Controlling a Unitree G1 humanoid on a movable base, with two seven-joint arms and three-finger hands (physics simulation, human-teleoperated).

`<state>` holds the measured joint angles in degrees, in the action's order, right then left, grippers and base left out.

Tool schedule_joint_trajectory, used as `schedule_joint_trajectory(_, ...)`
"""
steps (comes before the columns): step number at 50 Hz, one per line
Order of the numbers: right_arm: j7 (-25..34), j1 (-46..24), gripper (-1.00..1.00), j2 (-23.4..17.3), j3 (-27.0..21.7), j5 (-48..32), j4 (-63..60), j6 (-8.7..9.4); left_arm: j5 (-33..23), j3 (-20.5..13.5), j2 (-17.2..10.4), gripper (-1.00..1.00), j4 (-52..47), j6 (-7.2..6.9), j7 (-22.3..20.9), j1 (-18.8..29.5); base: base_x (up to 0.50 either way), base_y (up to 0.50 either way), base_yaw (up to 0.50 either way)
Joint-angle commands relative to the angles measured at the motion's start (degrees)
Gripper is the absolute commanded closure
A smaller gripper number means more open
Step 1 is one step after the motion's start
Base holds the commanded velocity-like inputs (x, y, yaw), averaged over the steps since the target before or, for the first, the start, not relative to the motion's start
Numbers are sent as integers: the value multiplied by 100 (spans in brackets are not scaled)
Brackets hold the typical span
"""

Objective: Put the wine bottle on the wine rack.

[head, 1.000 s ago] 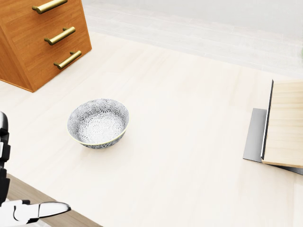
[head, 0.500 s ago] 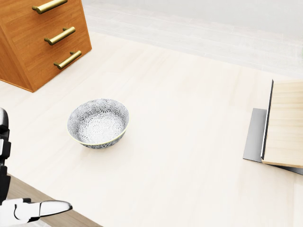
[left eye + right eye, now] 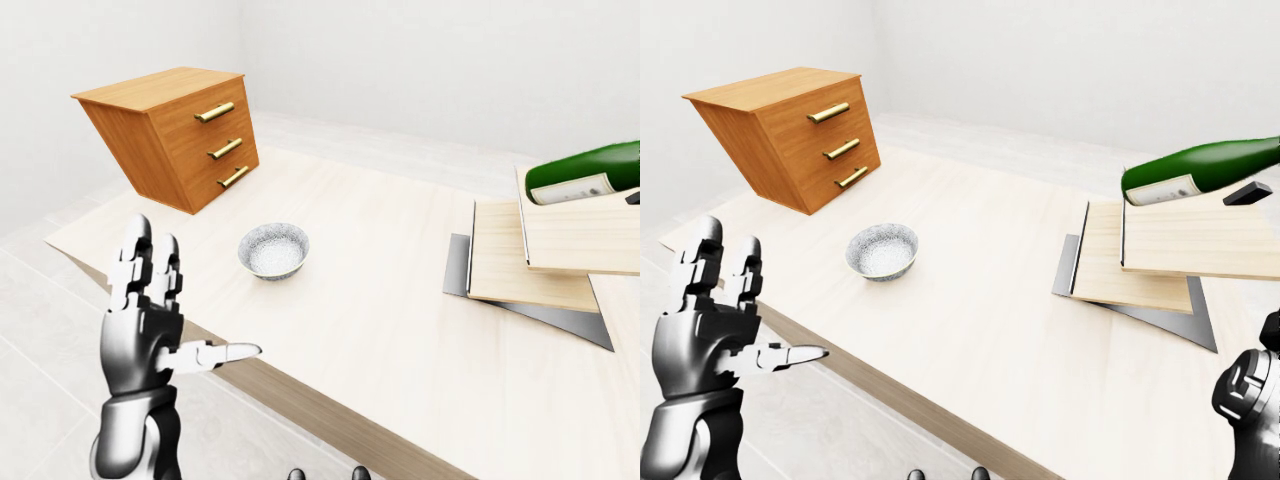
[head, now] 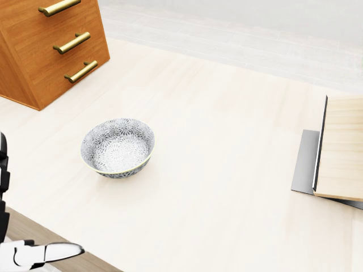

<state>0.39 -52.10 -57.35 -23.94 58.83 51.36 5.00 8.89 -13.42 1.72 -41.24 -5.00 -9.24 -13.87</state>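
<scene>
Right-eye view gives the fullest picture: the green wine bottle point(image 3: 1202, 172) is held tilted in the air above the upper wooden board of the wine rack point(image 3: 1140, 265), a stack of tilted boards on a grey metal base at the right of the pale table point(image 3: 980, 300). The right hand, mostly out of view, holds it. The left hand point(image 3: 702, 322) is raised near the table's near-left edge with its fingers point(image 3: 700, 262) spread apart and the thumb pointing right, clamped on nothing. The right hand point(image 3: 1250, 392) shows only as a dark knuckled shape at the lower right edge, and I cannot tell how its fingers stand.

Judging from how things lie, the bottle is not yet on the rack, so the step in hand is to set it down there. Doing this well means lining the bottle up with the boards and lowering it gently, since a round bottle on a sloped surface could roll.

A patterned bowl point(image 4: 118, 147) sits left of centre on the table, and a wooden drawer chest point(image 3: 178, 130) with brass handles stands at the far left.

Against the head view a second ago, the bowl, chest and rack sit at the same spots; only the left hand's dark forearm has dropped slightly at the left edge.
</scene>
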Motion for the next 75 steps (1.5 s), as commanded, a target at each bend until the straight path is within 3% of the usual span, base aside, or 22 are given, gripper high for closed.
schedule_joint_trajectory(1, -55, 43, 100, 79, -23, 156, -110, 0, 7, -34, 14, -100, -70, 0, -14, -15, 0, 0, 0)
schedule_joint_trajectory(21, 898, 14, 100, 77, 158, -617, 840, 0, -14, -39, 32, -100, -83, 0, -25, -20, 0, 0, 0)
schedule_joint_trajectory(47, 897, 323, 100, 114, -60, -690, 686, 0, 14, -107, 57, -100, -79, 0, -82, -85, 0, 0, 0)
schedule_joint_trajectory(75, 1057, 753, 100, 150, -167, -620, 900, 0, -91, 33, 76, -100, -163, 0, -49, -119, 0, 0, 0)
